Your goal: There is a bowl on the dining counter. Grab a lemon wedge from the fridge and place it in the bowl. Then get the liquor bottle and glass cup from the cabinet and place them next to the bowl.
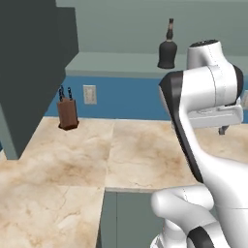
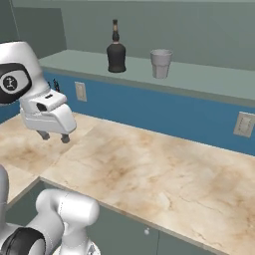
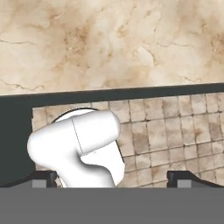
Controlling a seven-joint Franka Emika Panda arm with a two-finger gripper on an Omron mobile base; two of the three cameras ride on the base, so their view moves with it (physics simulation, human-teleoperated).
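Even, soft rendered light (no glare), faint shadows, slightly blurry.

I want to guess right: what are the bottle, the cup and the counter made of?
The liquor bottle looks like dark, glossy glass, with a faint sheen. The glass cup seems frosted grey glass or plastic, slightly see-through. The counter looks like polished beige marble, veined and blotchy.

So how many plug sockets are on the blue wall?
2. One wall socket is on the left, beside the knife block. The other wall socket is far to the right, above the counter. The arm might hide more.
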